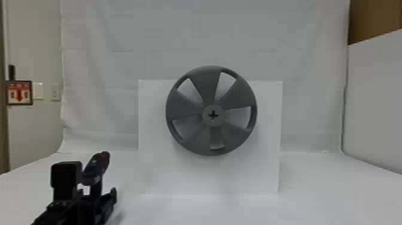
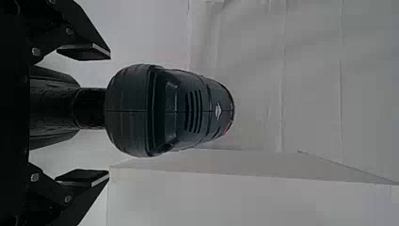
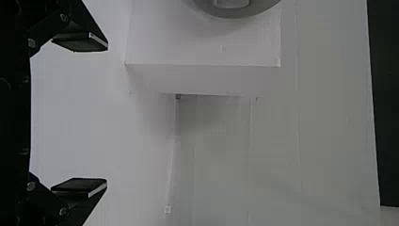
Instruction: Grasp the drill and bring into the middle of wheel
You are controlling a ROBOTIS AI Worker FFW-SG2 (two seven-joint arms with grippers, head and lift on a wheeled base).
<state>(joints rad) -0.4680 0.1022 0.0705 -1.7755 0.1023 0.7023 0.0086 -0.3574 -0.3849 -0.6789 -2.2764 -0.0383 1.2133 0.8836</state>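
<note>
Drill: here we have the drill (image 1: 96, 167) low on the head view's left side, at about 8 o'clock from the middle of the wheel. Its body sits above its handle (image 2: 89, 108), nose slanting away towards 1 o'clock. We can't tell whether its base touches the table (image 1: 311, 185).

Left gripper: and here's the left gripper (image 2: 106, 113), right at the drill, with its fingers (image 2: 83, 52) apart, one on each side of the handle. We see a gap on both sides, so nothing is clamped.

Right gripper: over in the right wrist view, the right gripper (image 3: 107, 113) has its fingers spread wide and holds nothing.

Wheel: the grey wheel (image 1: 206, 80) stands upright in front of a white panel (image 1: 155, 176), with a cross-shaped hole (image 1: 213, 115) at its hub. That's our target, folks!

Step in hand: we judge this to be the grasp, lined up but not closed; the carry comes after.

Next move: we want the left fingers to shut evenly on the handle, then, with the grip firm, a lift and a swing towards 2 o'clock, bringing the nose square to the hub.

Watch for: if one finger lands first, we could see the drill twist. It looks top-heavy to us, so a loose hold might let it tip, and a crooked nose would miss the hole.
</note>
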